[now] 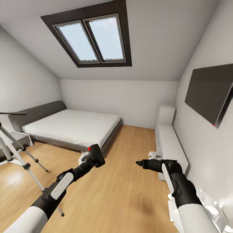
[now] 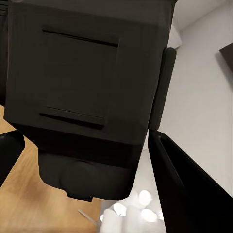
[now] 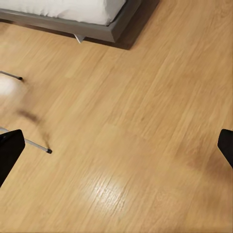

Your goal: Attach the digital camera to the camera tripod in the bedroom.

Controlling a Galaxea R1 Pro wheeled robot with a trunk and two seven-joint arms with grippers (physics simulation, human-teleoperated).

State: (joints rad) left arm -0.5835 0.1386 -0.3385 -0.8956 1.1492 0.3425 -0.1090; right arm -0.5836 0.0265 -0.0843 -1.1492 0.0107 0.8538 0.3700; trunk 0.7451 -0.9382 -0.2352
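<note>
Gripping digital camera (image 1: 96, 156) — tripod (image 1: 14, 149) beside, unlabelled

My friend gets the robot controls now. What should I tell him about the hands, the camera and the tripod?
Left gripper: shut on the digital camera; in the left wrist view the camera sits right between the fingers.
Right gripper: open and holding nothing, hanging over the wood floor.
Camera tripod: stands at the left of the head view, beside the bed, with its handle sticking out on top.
Done: camera picked up and carried into the bedroom.
Left: turn toward the tripod, bring the camera over its head and attach it.
</note>
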